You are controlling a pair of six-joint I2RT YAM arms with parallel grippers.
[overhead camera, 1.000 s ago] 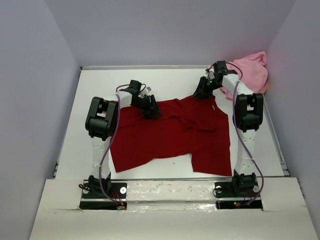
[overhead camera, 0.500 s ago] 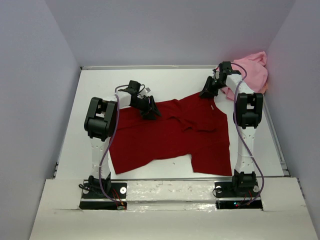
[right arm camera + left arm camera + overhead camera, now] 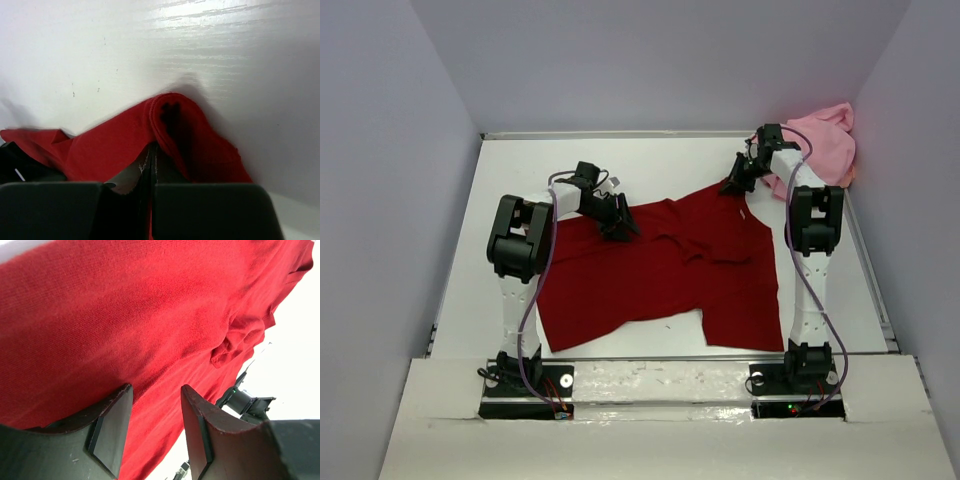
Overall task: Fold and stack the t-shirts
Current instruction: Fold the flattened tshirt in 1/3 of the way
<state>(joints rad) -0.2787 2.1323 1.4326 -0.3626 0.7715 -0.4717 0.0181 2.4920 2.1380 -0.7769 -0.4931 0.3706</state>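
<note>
While the dark red t-shirt [image 3: 660, 275] lies spread and somewhat rumpled across the middle of the white table [image 3: 520, 170], the right gripper [image 3: 733, 184] is clamped on a bunched fold at the shirt's far right corner. The left gripper [image 3: 618, 222] stands at the shirt's far left edge, fingers parted over the cloth; whether they touch it is unclear. The light pink t-shirt [image 3: 825, 145] sits crumpled in the far right corner.

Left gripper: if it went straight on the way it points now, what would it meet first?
Most likely the dark red t-shirt. In the left wrist view the left gripper stands open and points straight at the cloth, with nothing in between. How near the cloth lies is unclear.
</note>
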